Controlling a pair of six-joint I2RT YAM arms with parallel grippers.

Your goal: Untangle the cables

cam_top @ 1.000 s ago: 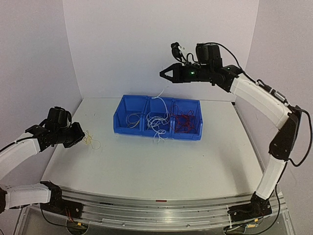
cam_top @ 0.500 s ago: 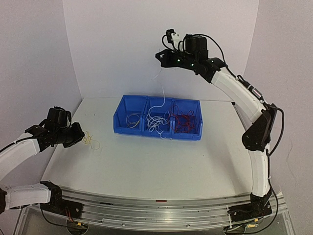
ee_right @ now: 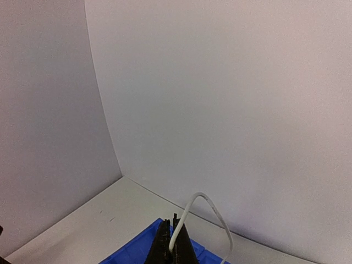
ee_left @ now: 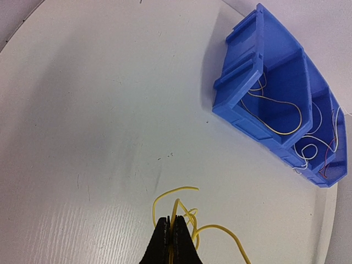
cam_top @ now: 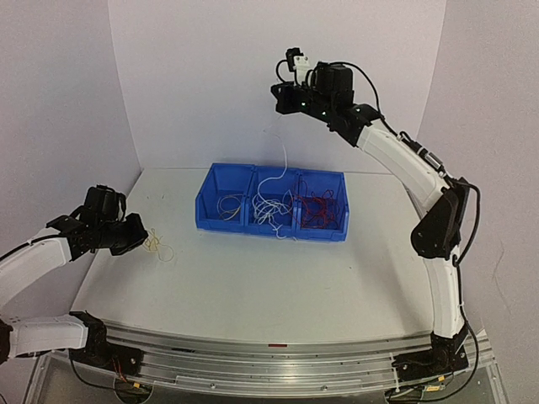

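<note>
- Low over the counter [cam_top: 253, 286], the left tool [ee_left: 171, 237] is clamped tight on a yellow cable [ee_left: 181, 189].
- High above the blue bin [cam_top: 269, 227], the right tool [ee_right: 175, 242] pinches a white cable [ee_right: 201, 193].

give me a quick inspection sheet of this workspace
surface: white table, faintly scuffed
job's things: blue bin, three compartments: yellow-tan wires left, white wires middle, red wires right
clutter: nothing seen
grippers: left gripper shut on yellow wire, low over the table; right gripper high up, shut on white wire trailing down into the bin
cables: black arm cable loops at the right wrist
surroundings: plain white walls
</note>
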